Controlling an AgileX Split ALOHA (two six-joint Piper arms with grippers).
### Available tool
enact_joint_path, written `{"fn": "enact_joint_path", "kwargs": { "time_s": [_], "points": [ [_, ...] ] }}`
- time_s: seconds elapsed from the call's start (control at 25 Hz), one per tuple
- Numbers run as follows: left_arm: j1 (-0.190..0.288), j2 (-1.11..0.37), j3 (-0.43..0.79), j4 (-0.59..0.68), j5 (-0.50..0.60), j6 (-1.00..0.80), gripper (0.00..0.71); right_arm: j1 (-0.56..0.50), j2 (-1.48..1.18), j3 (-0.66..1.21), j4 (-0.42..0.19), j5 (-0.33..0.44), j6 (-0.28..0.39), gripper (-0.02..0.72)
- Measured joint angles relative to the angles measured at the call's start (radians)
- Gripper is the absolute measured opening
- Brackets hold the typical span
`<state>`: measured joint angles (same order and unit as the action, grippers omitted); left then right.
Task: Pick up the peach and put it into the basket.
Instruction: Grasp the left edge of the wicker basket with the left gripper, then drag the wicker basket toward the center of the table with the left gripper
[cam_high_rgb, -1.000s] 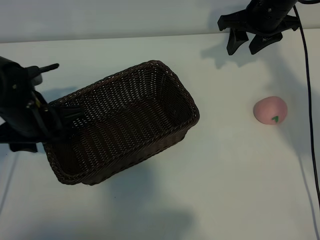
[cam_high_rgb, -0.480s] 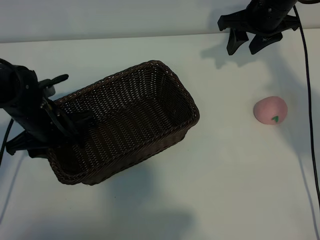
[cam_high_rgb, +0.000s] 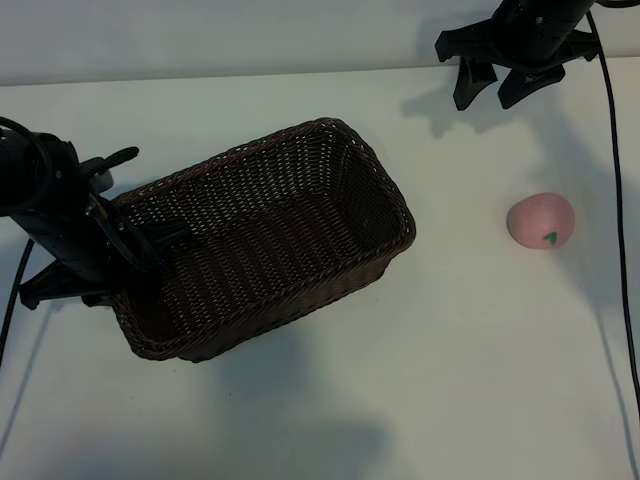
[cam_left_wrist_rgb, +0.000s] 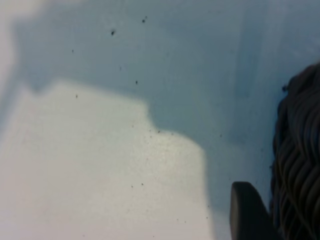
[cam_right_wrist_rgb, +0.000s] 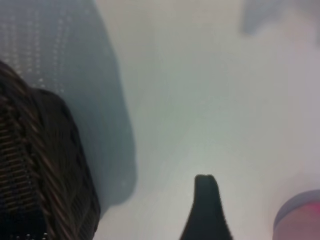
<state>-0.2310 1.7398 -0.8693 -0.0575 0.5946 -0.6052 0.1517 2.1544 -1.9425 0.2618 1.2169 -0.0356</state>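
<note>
Now we see the left pincer (cam_high_rgb: 128, 243) clamped on the basket's (cam_high_rgb: 262, 236) rim; the peach (cam_high_rgb: 540, 220) lies apart on the table (cam_high_rgb: 460, 380), the right pincer (cam_high_rgb: 495, 88) hanging spread beyond it.

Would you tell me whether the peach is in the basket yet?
Out. The peach lies on the white table, well apart from the basket, whose interior shows only weave.

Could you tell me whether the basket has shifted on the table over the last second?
Yes. The basket has slid rightward, toward the peach, which has stayed put.
</note>
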Motion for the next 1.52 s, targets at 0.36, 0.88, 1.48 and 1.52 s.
{"fn": "enact_joint_path", "kwargs": {
  "time_s": [0.36,0.88,1.48,1.52],
  "points": [
    [0.015,-0.031,0.000,-0.076,-0.010,0.098,0.227,0.000,0.000,0.000,0.000,0.000,0.000,0.525],
    [0.169,-0.079,-0.100,-0.277,0.142,0.536,0.170,0.000,0.000,0.000,0.000,0.001,0.000,0.525],
    [0.159,0.098,-0.535,-0.197,0.333,0.529,0.170,0.000,0.000,0.000,0.000,0.001,0.000,0.525],
    [0.151,0.117,-0.548,-0.197,0.332,0.529,0.170,0.000,0.000,0.000,0.000,0.001,0.000,0.525]
  ]
}}
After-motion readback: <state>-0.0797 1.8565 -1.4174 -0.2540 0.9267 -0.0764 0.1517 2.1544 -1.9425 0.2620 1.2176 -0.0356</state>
